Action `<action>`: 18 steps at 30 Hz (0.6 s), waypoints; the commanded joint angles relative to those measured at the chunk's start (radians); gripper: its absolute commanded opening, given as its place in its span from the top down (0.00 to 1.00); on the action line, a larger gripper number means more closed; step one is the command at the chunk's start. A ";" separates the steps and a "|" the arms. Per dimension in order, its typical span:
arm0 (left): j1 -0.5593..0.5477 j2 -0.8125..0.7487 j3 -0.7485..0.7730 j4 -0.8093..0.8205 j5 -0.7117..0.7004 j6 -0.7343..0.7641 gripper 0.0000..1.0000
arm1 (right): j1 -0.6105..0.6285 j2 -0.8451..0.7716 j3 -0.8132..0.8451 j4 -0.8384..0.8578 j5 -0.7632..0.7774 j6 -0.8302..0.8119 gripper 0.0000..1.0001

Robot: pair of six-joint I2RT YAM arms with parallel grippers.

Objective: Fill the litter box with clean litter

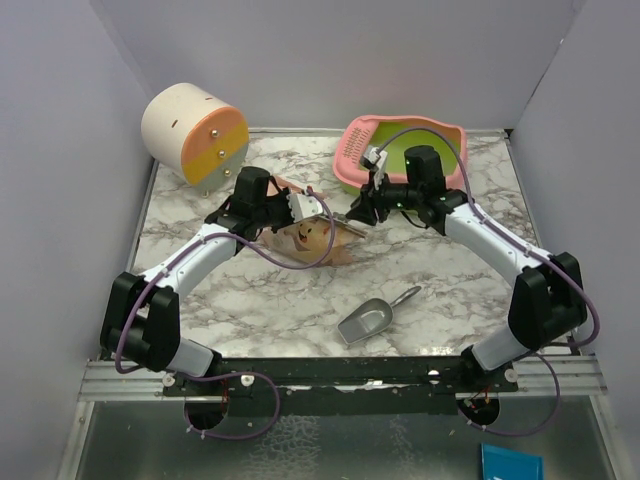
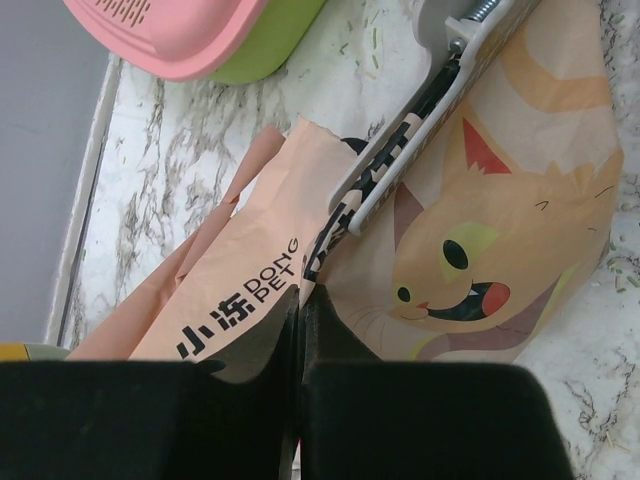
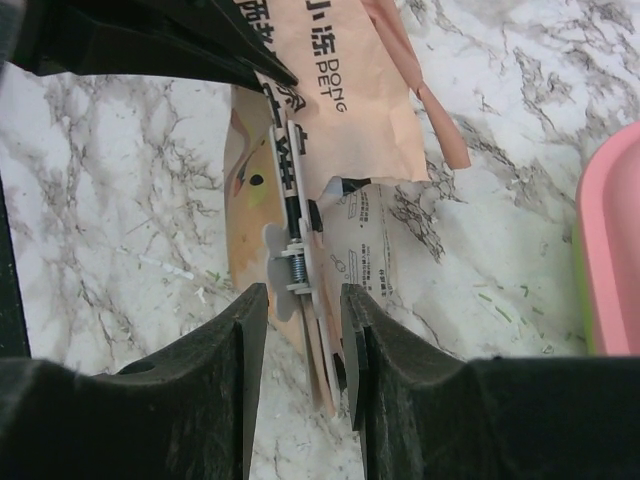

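The litter box (image 1: 352,150) stands at the back right, with a pink slotted rim and a lime-green basin; its corner (image 2: 200,40) also shows in the left wrist view. A beige cat-printed bag (image 1: 312,240) lies mid-table, and a white and black spring clip (image 2: 420,130) runs along it. My left gripper (image 2: 300,297) is shut on the bag's folded top edge (image 2: 250,270). My right gripper (image 3: 305,300) stands open, its jaws either side of the clip's spring end (image 3: 297,262) without pinching it. The clean litter is hidden; only stray green specks lie on the marble.
A cream-and-orange cylinder (image 1: 195,133) lies at the back left. A grey metal scoop (image 1: 368,321) rests on the marble table (image 1: 440,285) near the front, right of centre. Walls close in the left, back and right sides.
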State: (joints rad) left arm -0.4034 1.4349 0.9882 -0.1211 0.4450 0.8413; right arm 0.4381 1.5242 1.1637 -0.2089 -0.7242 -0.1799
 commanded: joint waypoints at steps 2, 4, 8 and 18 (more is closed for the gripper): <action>-0.010 -0.042 0.017 0.229 0.001 -0.057 1.00 | 0.044 0.086 0.057 -0.001 0.054 -0.029 0.64; -0.011 -0.049 0.005 0.227 -0.024 -0.075 1.00 | 0.062 0.102 0.061 -0.008 0.072 -0.038 0.64; -0.012 -0.071 -0.021 0.229 -0.058 -0.103 0.98 | 0.076 0.113 0.059 0.003 0.066 -0.034 0.64; -0.012 -0.110 -0.054 0.241 -0.066 -0.107 0.97 | 0.100 0.088 0.042 0.000 0.097 -0.027 0.63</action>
State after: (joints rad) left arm -0.4129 1.3891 0.9077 -0.0296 0.3912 0.7471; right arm 0.5247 1.6253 1.1954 -0.2173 -0.6857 -0.1928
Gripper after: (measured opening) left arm 0.030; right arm 0.366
